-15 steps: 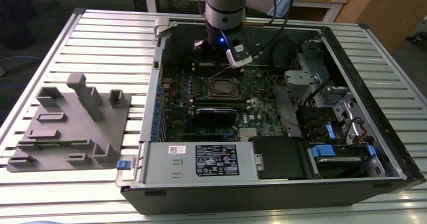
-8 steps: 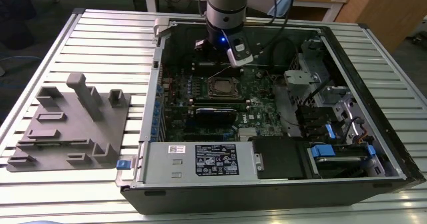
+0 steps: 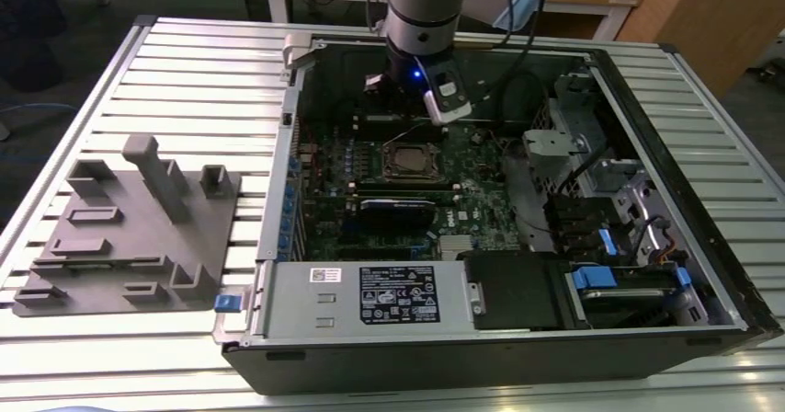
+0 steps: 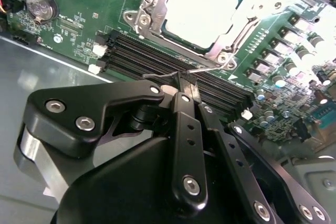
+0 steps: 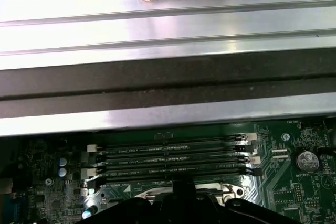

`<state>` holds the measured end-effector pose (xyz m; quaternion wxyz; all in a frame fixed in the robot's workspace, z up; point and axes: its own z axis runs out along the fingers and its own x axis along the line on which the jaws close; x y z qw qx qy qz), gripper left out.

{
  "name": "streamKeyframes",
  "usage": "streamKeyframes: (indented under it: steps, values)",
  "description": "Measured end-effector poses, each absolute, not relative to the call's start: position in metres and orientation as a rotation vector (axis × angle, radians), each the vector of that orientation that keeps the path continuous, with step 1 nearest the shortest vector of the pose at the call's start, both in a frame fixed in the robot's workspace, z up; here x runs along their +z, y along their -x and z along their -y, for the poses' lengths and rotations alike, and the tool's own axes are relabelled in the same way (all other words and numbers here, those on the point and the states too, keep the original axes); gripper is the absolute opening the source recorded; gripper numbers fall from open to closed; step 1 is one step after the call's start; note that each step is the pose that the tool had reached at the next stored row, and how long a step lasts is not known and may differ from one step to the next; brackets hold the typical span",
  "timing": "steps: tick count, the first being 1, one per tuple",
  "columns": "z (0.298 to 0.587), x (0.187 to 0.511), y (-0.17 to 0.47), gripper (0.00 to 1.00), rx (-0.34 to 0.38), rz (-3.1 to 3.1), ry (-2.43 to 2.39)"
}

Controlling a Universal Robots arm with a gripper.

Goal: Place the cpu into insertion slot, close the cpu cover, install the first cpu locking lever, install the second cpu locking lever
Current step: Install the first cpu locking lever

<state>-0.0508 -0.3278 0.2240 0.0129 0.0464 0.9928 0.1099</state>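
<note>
item: open computer case (image 3: 279, 200), lying on its side on a slatted metal table (image 3: 184, 72). we see the green board (image 3: 472, 177) inside.

item: insertion slot (image 3: 411, 159), near the middle of the board in the exterior view, just below the arm.

item: cpu (image 4: 202, 11), seated in the slot, its pale silver face up.

item: cpu cover (image 4: 177, 39), metal frame lying flat around the cpu, whose face shows through the window.

item: locking lever (image 4: 210, 66), a thin wire raised at an angle from the cover's corner, reaching over the memory slots (image 4: 152, 59).

item: hand (image 4: 184, 83), black, over the memory slots beside the socket. we note the fingers drawn together, tips at the wire lever. we cannot tell whether the wire is pinched between them or only touched.

item: coin cell (image 4: 41, 4), on the board, well apart from the hand.

item: grey moulded fixture (image 3: 135, 219), on the table at the exterior view's left, beside the case.

item: power supply box (image 3: 368, 292), at the case's near edge.
</note>
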Motion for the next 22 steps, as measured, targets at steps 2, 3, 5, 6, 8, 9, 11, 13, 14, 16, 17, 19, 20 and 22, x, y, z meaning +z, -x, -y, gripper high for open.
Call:
streamKeyframes:
  steps: [2, 3, 5, 6, 8, 9, 11, 13, 14, 16, 17, 19, 20, 22]
  values:
    - [0.3278, 0.2238, 0.0496, 0.11, 0.342, -3.093, -0.145]
    - [0.3278, 0.2237, 0.0490, 0.11, 0.342, -3.094, -0.145]
    - [0.3276, 0.2231, 0.0482, 0.11, 0.342, -3.094, -0.145]
    - [0.3276, 0.2227, 0.0481, 0.11, 0.342, -3.094, -0.145]
    - [0.3276, 0.2221, 0.0478, 0.11, 0.342, -3.094, -0.145]
    - [0.3276, 0.2221, 0.0478, 0.11, 0.342, -3.094, -0.145]
    - [0.3275, 0.2219, 0.0478, 0.11, 0.342, -3.094, -0.145]
    - [0.3275, 0.2219, 0.0477, 0.11, 0.342, -3.094, -0.145]
    - [0.3275, 0.2216, 0.0477, 0.11, 0.342, -3.094, -0.145]
    - [0.3275, 0.2206, 0.0477, 0.11, 0.343, -3.093, -0.145]
    - [0.3275, 0.2199, 0.0477, 0.11, 0.342, -3.094, -0.145]
    - [0.3275, 0.2184, 0.0477, 0.11, 0.342, -3.094, -0.145]
    - [0.3275, 0.2178, 0.0477, 0.11, 0.342, -3.094, -0.145]
    - [0.3275, 0.2168, 0.0476, 0.11, 0.342, -3.094, -0.145]
